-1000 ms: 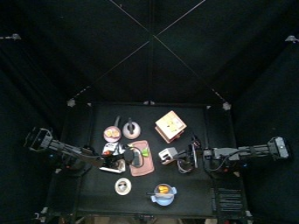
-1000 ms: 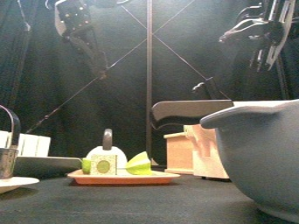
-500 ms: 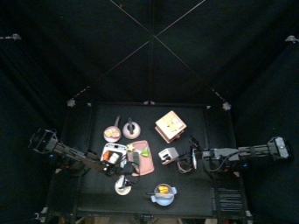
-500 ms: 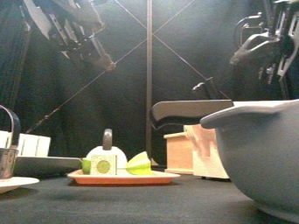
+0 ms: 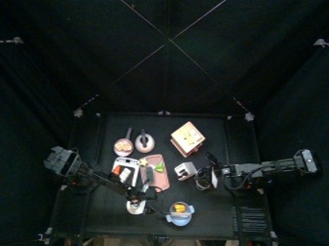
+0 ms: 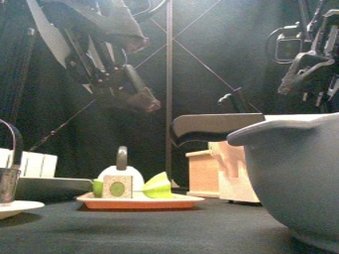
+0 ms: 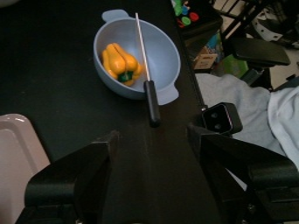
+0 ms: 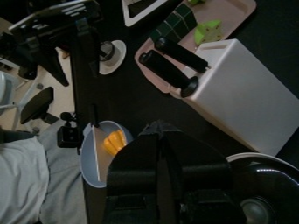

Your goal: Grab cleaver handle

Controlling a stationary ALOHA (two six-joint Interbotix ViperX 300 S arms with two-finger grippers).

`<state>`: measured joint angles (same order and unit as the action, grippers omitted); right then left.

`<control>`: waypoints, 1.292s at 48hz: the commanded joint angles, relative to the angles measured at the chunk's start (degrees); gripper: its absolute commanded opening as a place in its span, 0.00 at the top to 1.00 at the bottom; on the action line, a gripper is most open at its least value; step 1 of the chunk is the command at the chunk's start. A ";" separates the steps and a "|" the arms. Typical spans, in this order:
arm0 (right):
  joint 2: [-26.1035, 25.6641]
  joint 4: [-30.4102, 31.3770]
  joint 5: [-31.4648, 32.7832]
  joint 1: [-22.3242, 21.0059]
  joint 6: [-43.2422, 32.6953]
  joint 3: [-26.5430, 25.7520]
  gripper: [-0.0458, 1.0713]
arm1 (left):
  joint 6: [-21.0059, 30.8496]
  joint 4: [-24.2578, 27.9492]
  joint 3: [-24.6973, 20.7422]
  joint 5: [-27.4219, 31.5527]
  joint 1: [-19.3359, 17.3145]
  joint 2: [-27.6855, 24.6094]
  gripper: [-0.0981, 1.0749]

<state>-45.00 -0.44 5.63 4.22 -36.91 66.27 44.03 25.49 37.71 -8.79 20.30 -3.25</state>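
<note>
The cleaver lies across a light blue bowl that holds a yellow pepper. Its thin blade spans the bowl. Its black handle sticks out past the rim over the black table. In the left wrist view my left gripper hovers above the handle's end, open wide, with nothing between its jaws. From above, the left gripper is just left of the bowl. My right gripper rests off to the right, shut and empty.
A pink board with green pieces lies mid-table. A white knife block with black handles stands beside it. A small plate, a wooden box and a grey metal cup also stand around.
My left arm has swung down and toward the table's front, bringing its open gripper from over the pink board to near the bowl. The right arm has come down a little and turned.
</note>
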 commanded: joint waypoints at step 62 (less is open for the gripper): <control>0.26 1.93 -0.26 -0.62 0.00 0.00 0.95 | 0.00 -6.33 -11.43 3.52 0.79 -11.43 0.11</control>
<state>-44.82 1.58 5.63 3.69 -37.00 66.88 44.21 19.34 27.95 -5.63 20.92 -15.38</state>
